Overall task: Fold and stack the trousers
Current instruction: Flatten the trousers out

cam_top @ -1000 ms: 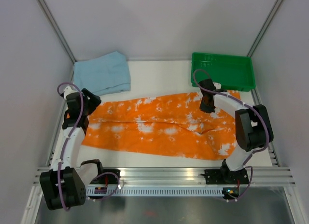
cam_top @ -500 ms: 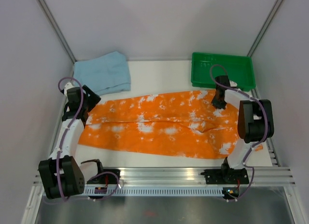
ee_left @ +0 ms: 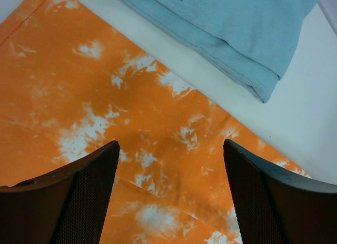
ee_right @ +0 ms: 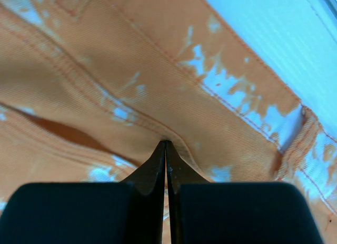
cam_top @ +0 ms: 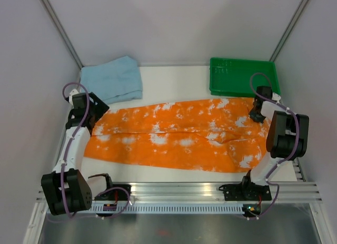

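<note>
The orange, white-blotched trousers lie spread flat across the table, one layer folded over the other lengthwise. My right gripper is at their far right end, just in front of the green tray. In the right wrist view it is shut on a pinched ridge of the trousers near a stitched seam. My left gripper hovers over the left end of the cloth. The left wrist view has its fingers spread wide, gripper open, with only flat trousers fabric below.
A folded light blue cloth lies at the back left, close to the trousers' left end. A green tray stands at the back right. Grey walls close in both sides, and a metal rail runs along the near edge.
My right gripper has travelled right, dragging the trousers' right end with it and stretching the cloth flatter. The left gripper has stayed almost in place and opened slightly wider.
</note>
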